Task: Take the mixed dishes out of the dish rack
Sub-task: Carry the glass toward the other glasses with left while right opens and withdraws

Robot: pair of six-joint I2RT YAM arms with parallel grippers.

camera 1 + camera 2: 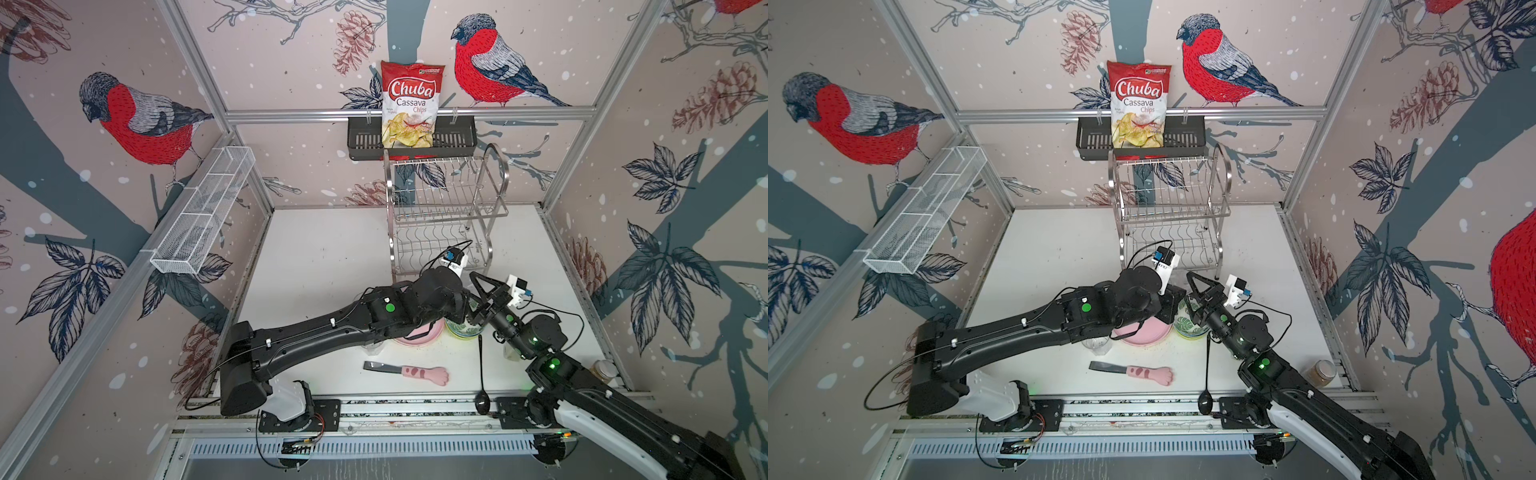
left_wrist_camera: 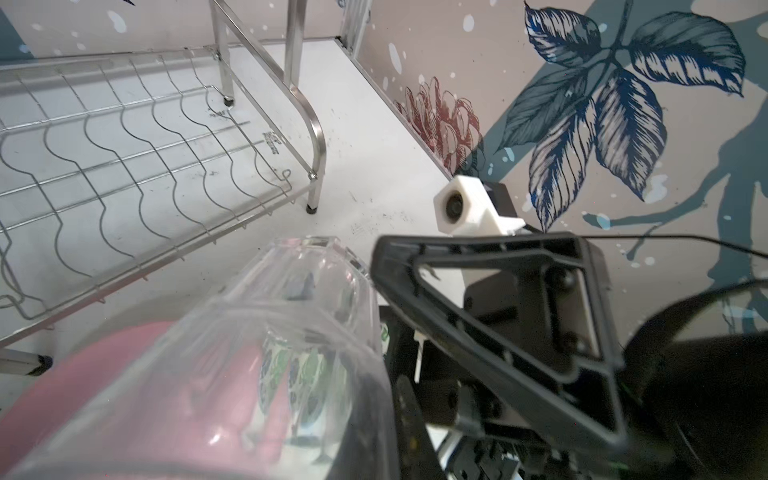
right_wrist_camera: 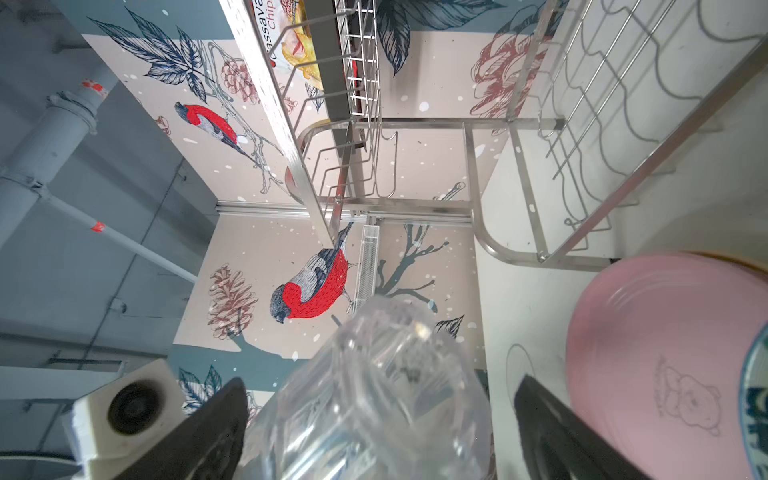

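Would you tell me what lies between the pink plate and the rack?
Only bare table between plate and rack, in the right wrist view; the left arm hides it in both top views.

White tabletop, scuffed. Dish rack stands beyond right fingers. Pink plate and green-leaf bowl below fingers, just beside each other. Nearer than fingers: paw-handled scraper, black spoon, clear glass. Jar well right of fingers, at the edge.
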